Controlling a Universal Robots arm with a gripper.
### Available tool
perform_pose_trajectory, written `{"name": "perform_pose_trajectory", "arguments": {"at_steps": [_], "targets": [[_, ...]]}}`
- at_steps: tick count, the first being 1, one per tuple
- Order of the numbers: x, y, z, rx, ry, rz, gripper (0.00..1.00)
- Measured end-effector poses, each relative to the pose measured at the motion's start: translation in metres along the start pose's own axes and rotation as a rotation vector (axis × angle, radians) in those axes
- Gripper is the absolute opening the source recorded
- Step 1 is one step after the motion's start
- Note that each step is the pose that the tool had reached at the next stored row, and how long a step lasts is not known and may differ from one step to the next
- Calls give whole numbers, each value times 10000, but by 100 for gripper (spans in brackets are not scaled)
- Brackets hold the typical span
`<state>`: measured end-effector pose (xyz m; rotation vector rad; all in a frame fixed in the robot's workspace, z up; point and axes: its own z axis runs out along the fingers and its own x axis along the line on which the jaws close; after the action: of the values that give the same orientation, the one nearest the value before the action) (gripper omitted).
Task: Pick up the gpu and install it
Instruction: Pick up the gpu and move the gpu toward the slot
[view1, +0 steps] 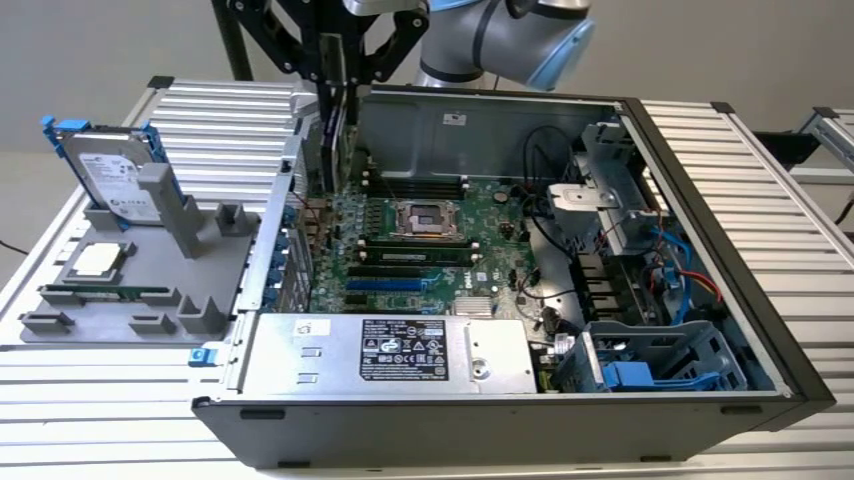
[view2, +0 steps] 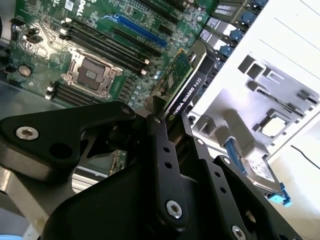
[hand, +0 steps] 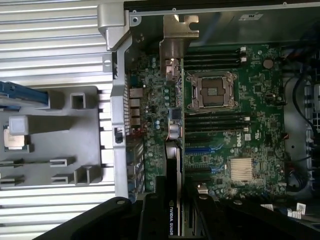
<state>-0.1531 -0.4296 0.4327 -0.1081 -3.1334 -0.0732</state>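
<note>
Black fingers of the gripper (view2: 172, 119), close up in both wrist views, are clamped on the two faces of the gpu (view2: 184, 80), which stands upright on edge inside the open computer case (view1: 701, 190). In the exterior view the gpu hangs over the motherboard (view1: 400, 255) at about eleven o'clock from the CPU socket (view1: 430, 217), beside the case's slotted wall; whether it touches a slot I cannot tell. The power supply (view1: 387, 350) lies at six o'clock from the socket. Outside the case, at nine o'clock, a grey fixture tray (view1: 80, 300) holds a hard drive (view1: 114, 175).
</note>
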Motion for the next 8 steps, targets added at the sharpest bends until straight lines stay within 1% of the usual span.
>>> {"name": "perform_pose_trajectory", "arguments": {"at_steps": [8], "targets": [[-96,7,-1,2,4,0,0]]}}
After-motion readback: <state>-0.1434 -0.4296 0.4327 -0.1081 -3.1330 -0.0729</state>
